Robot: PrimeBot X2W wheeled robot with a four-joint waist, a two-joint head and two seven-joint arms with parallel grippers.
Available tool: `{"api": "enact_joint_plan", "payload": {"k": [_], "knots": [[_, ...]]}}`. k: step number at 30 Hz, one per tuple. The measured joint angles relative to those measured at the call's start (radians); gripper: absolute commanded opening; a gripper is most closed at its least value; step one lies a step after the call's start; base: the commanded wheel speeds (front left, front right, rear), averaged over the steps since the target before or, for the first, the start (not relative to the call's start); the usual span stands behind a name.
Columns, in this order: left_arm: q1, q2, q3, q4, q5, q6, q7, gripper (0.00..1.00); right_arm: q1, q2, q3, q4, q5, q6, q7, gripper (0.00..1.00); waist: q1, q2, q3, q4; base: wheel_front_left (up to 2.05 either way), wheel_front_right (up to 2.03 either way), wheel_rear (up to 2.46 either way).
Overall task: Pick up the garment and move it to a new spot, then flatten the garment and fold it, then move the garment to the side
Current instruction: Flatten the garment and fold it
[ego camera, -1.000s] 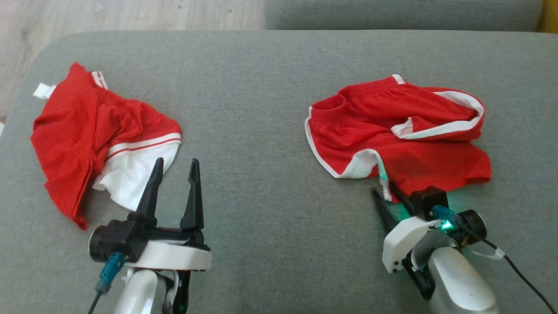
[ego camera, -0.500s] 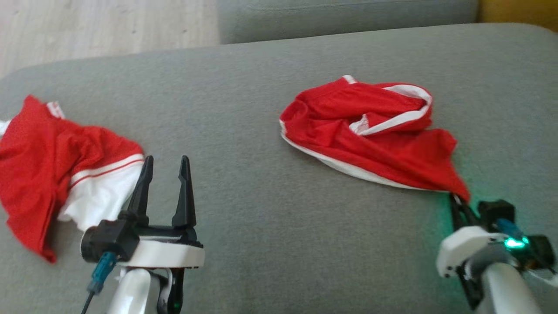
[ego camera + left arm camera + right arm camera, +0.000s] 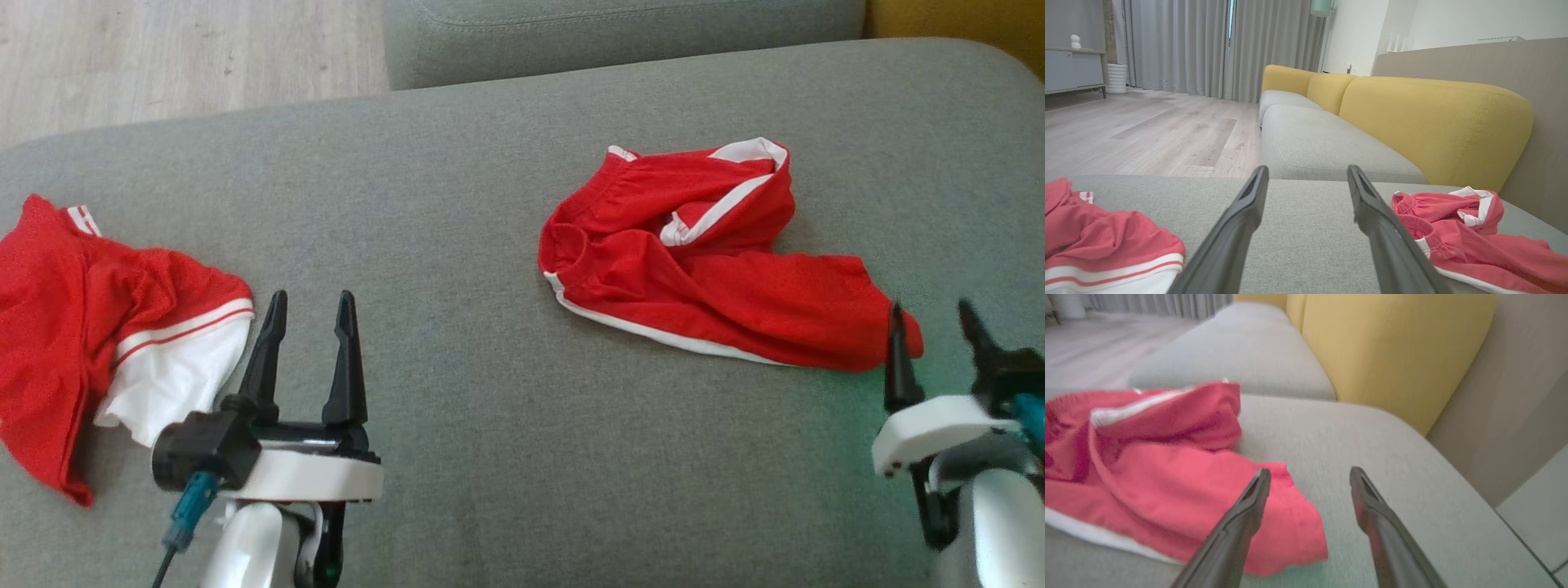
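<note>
The garment (image 3: 702, 269) is a crumpled pair of red shorts with white trim, lying on the grey sofa cushion (image 3: 490, 204) right of centre. My right gripper (image 3: 931, 309) stands open at the shorts' lower right corner, its left finger just over the red hem and nothing between the fingers. In the right wrist view the garment (image 3: 1147, 469) spreads left of the open right gripper (image 3: 1310, 470). My left gripper (image 3: 313, 298) is open and empty at the lower left, well away from the shorts. The left wrist view has the garment (image 3: 1474, 241) right of the left gripper (image 3: 1307, 169).
A second red and white garment (image 3: 98, 327) lies crumpled at the cushion's left edge, close to my left gripper. Another grey cushion (image 3: 620, 33) sits behind, with wooden floor (image 3: 163, 57) at the back left. The yellow backrest (image 3: 1433, 118) rises on the right.
My right gripper closed on the shorts' lower corner, dragged it rightward, then opened and let go. The shorts now lie stretched toward the right. The head camera has turned right.
</note>
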Motion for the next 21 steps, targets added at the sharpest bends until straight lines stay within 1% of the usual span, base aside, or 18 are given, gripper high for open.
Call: {"api": "enact_joint_plan", "payload": {"k": [1, 3, 6, 8, 11, 15, 19, 21], "knots": [[0.000, 0.000, 0.000, 0.000, 0.000, 0.000, 0.000, 1.00, 0.000, 0.000, 0.002, -0.021, 0.009, 0.000, -0.020, 1.00, 0.0000, 0.0000, 0.000, 0.002, 0.00, 0.00, 0.00], [0.000, 0.000, 0.001, 0.000, 0.000, 0.000, 0.000, 1.00, 0.001, -0.001, 0.037, -0.051, 0.073, 0.000, -0.053, 1.00, 0.0000, 0.0000, -0.001, 0.006, 0.00, 0.00, 0.00], [0.000, 0.000, 0.000, 0.001, 0.000, -0.001, 0.000, 1.00, 0.009, -0.001, 0.148, -0.095, 0.163, 0.000, -0.093, 1.00, 0.0000, 0.0000, 0.000, 0.016, 0.00, 0.00, 0.00], [0.000, 0.000, 0.000, 0.001, 0.000, -0.008, 0.000, 1.00, 0.020, 0.001, 0.220, -0.119, 0.195, 0.000, -0.105, 1.00, 0.0000, 0.0000, 0.001, 0.024, 0.00, 0.00, 0.00], [-0.001, 0.000, -0.003, 0.001, 0.001, -0.008, 0.000, 1.00, 0.023, 0.000, 0.314, -0.123, 0.225, 0.000, -0.106, 1.00, 0.0000, 0.0000, 0.004, 0.041, 0.00, 0.00, 0.00], [-0.002, 0.000, -0.011, 0.002, 0.002, -0.009, 0.000, 1.00, 0.007, 0.000, 0.432, -0.104, 0.249, 0.000, -0.073, 1.00, 0.0000, 0.0000, 0.016, 0.074, 0.00, 0.00, 0.00], [-0.004, 0.000, -0.031, 0.005, 0.000, -0.008, 0.000, 1.00, -0.061, -0.002, 0.531, -0.037, 0.297, 0.000, -0.024, 1.00, 0.0000, 0.0000, 0.032, 0.114, 0.00, 0.00, 0.00], [-0.008, 0.000, -0.036, 0.009, -0.003, -0.008, 0.000, 1.00, -0.108, -0.003, 0.573, 0.006, 0.298, 0.000, -0.012, 1.00, 0.0000, 0.0000, 0.042, 0.137, 0.00, 0.00, 0.00]]}}
